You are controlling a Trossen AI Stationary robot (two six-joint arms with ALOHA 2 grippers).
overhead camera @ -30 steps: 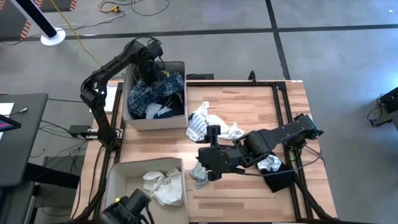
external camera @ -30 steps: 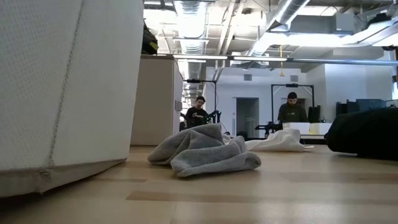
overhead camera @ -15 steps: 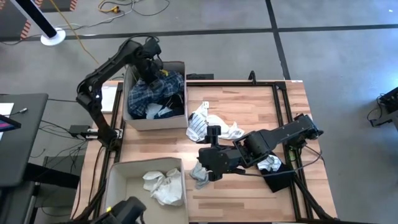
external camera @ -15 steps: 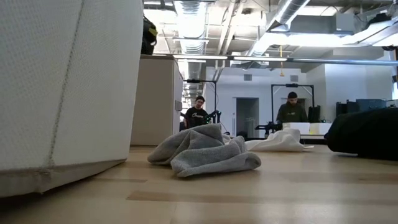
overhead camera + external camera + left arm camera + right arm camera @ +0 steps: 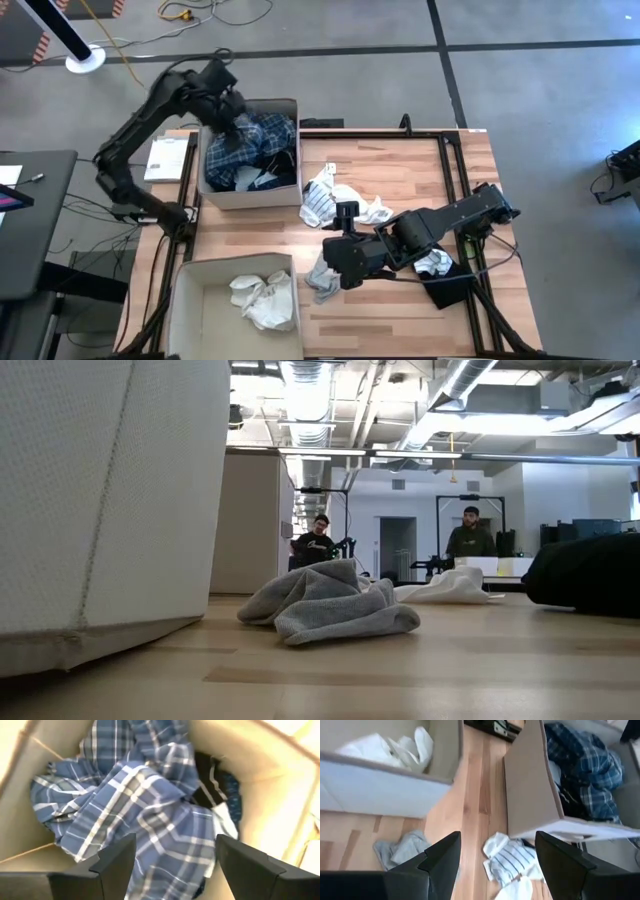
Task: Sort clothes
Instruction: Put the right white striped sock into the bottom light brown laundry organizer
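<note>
Hovering above the far box [image 5: 205, 160], the left pincer [image 5: 170, 860] now stands with fingers spread wide and nothing between them; a second ago it was closed lower over the same box, and its arm has since swung back toward the box's outer far corner; the blue plaid garment [image 5: 145, 815] lies released on top of the dark clothes inside, so that drop reads as complete. The right pincer [image 5: 495, 860] hangs unchanged above the table [image 5: 400, 165], fingers wide, empty, just over the grey garment [image 5: 318, 280]; the striped garment [image 5: 318, 200] and a white one [image 5: 435, 264] remain unsorted on the table; white clothes [image 5: 262, 298] lie in the near box [image 5: 180, 290]. Items beneath the plaid are mostly hidden; the white garment is partly covered by the right arm.
</note>
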